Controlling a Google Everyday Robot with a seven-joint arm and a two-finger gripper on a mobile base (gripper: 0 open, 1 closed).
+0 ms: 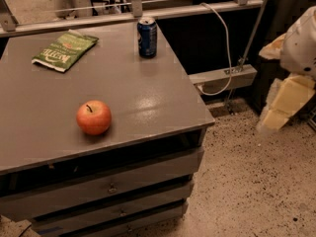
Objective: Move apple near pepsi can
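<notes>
The red-orange apple (94,117) sits on the grey cabinet top (148,102), near its front edge and left of centre. The dark blue pepsi can (147,37) stands upright at the back edge of the top, far behind and to the right of the apple. My gripper (285,100) hangs off to the right of the cabinet, over the floor, well away from both things and holding nothing that I can see.
A flat green chip bag (64,51) lies at the back left of the top. Drawers (108,186) front the cabinet. A white cable (224,43) and a metal rail (222,76) run behind the cabinet's right side. Speckled floor (256,186) lies to the right.
</notes>
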